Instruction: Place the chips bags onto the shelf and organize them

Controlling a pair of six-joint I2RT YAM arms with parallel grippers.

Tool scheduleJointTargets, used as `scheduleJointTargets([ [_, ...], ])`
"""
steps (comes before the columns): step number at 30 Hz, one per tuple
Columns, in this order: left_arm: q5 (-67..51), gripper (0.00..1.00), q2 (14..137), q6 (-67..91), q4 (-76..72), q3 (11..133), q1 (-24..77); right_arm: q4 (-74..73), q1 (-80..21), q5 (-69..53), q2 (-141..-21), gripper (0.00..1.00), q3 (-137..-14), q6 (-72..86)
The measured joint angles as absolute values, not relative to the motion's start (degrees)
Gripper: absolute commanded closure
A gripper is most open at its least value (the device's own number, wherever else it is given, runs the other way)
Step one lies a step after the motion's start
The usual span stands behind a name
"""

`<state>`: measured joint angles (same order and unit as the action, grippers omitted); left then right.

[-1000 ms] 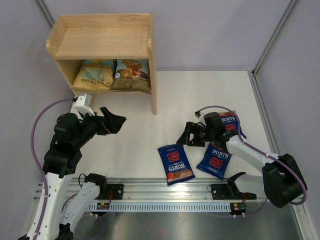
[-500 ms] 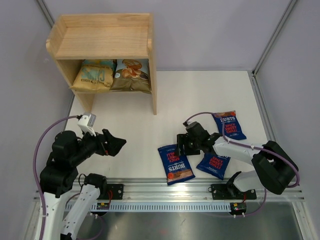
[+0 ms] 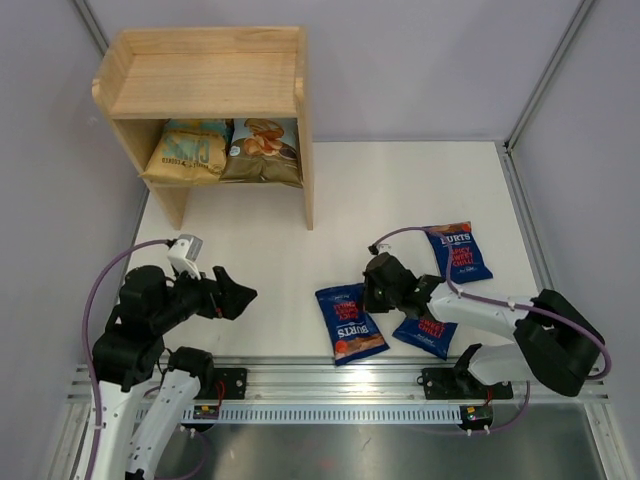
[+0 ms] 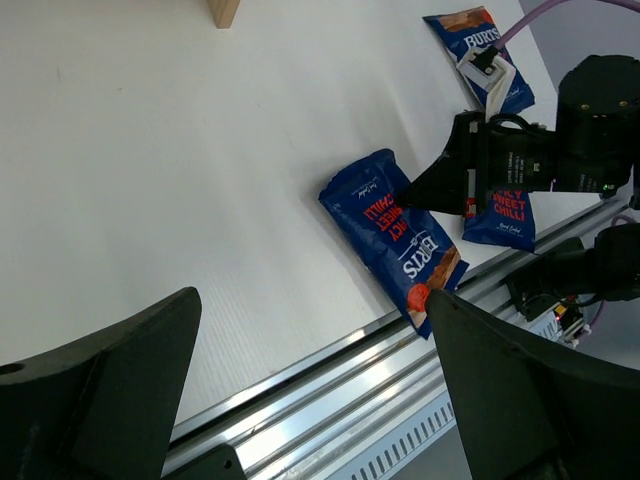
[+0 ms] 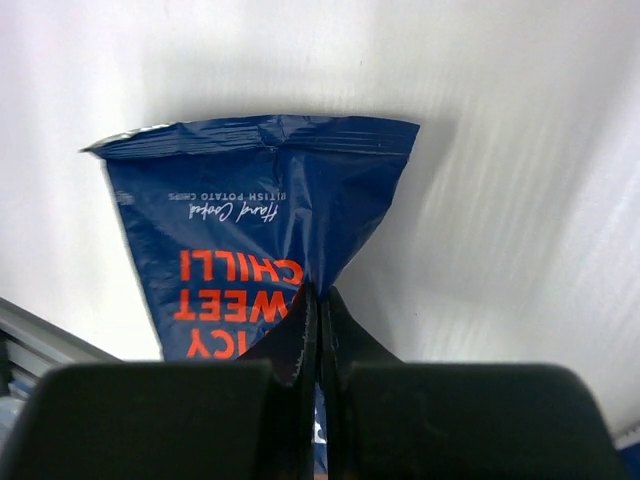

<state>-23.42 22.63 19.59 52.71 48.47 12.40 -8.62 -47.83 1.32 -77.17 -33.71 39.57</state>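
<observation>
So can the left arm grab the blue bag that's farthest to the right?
Probably not. That Burts bag lies past the right gripper, whose arm crosses the way, and the open left gripper sits far to the left.

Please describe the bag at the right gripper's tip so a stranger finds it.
Three dark-blue Burts bags lie on the white table, right of the wooden shelf. It is the leftmost bag, the only one with the right gripper pinching its edge.
</observation>
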Motion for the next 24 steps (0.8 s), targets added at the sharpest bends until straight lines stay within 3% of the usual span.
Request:
scheduleJointTargets([
  [12, -25.5, 0.01, 20.4, 30.0, 40.8, 38.1, 12.4, -6.9, -47.9, 7.1, -59.3, 1.00, -32.5, 44.9],
  [24, -28.2, 0.01, 4.4, 46.2, 3.6, 16.2, 13.7, -3.6, -47.9, 6.9, -51.9, 1.00, -36.6, 49.6],
])
